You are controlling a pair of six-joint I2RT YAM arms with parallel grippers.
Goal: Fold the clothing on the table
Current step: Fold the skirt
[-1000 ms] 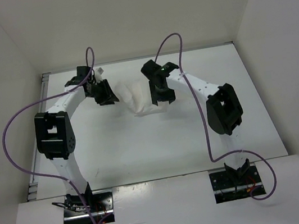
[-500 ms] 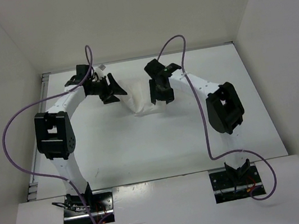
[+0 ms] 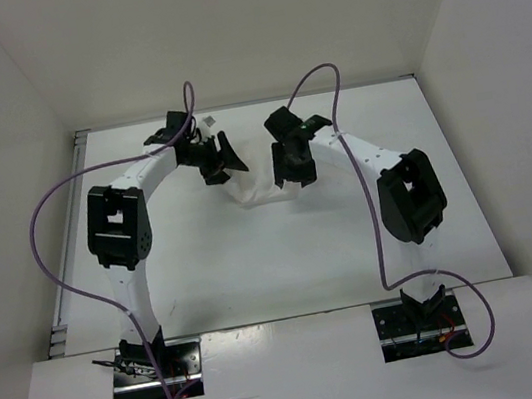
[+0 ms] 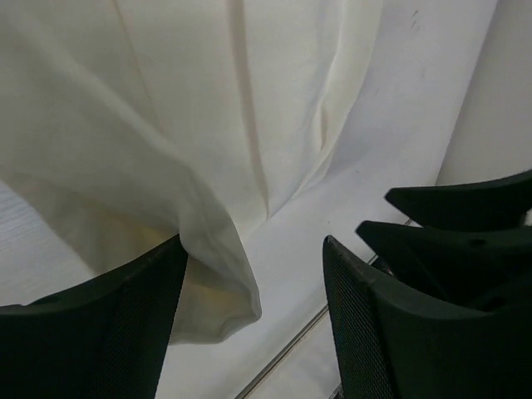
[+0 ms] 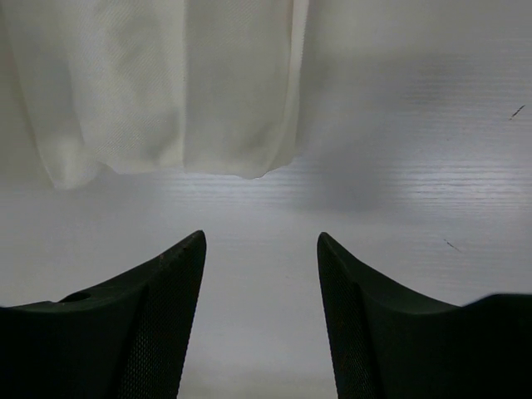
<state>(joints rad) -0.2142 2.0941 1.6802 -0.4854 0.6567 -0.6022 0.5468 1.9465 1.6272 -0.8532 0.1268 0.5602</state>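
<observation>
over the last sec the left claw (image 3: 222, 158) swung in toward the middle of the table (image 3: 256, 262) and spread its jaws wide, so it held nothing, w/ a rumpled edge of the clothing (image 4: 166, 125) right up against one finger. the right claw (image 5: 262, 241) sat half spread and empty, just short of the cloth's hem, approx where it had been. the clothing lay bunched btwn the two claws on the far half of the table, so prob. a let-go or re-grab, and the fold looked unfinished.
</observation>
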